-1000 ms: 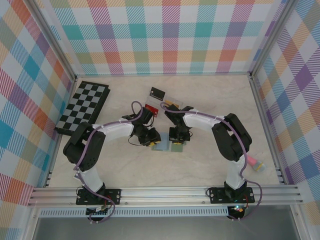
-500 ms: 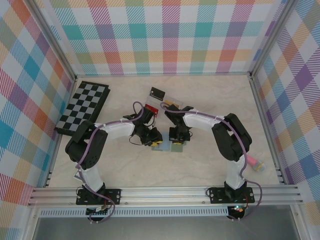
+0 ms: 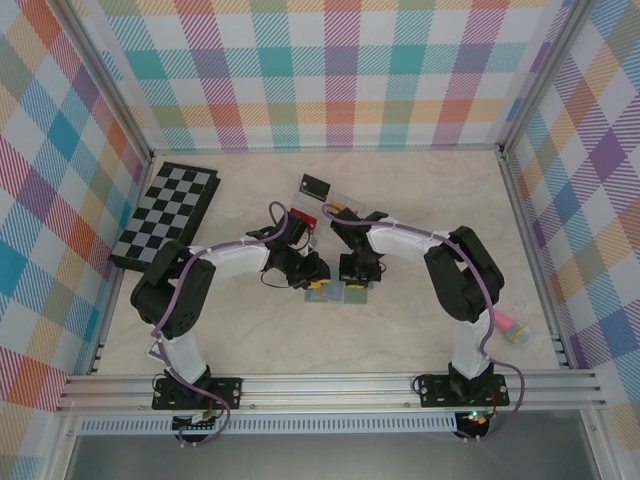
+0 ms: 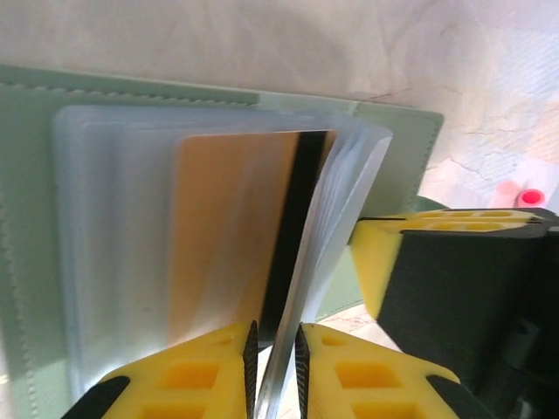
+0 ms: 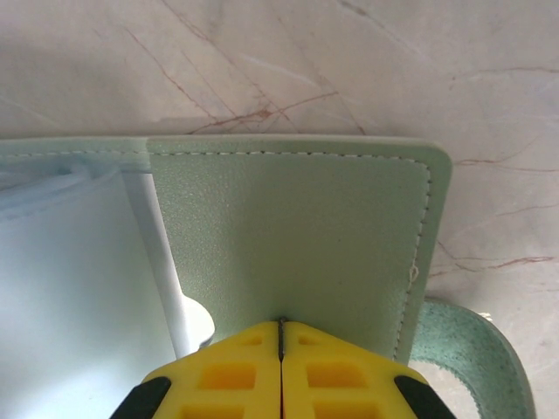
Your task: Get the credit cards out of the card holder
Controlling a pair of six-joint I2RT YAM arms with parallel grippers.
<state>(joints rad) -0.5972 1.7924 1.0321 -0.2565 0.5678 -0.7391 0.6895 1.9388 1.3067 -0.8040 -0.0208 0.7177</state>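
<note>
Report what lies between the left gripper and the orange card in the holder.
Left wrist view: a clear sleeve of the card holder. The left gripper pinches its edge, and the orange card lies under hazy plastic just beside it.

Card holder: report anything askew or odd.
One clear sleeve stands peeled up from the stack, bowed, its edge pinched in the left gripper. The orange card lies in that stack. The shut right gripper sits at the green cover's edge.

At 6 o'clock the left claw (image 4: 275,339) pinches a lifted clear sleeve (image 4: 342,214) of the open card holder (image 4: 26,218). A yellow-orange credit card (image 4: 227,236) with a black stripe sits sleeved at centre. The table (image 4: 262,35) shows at 12 o'clock.
</note>
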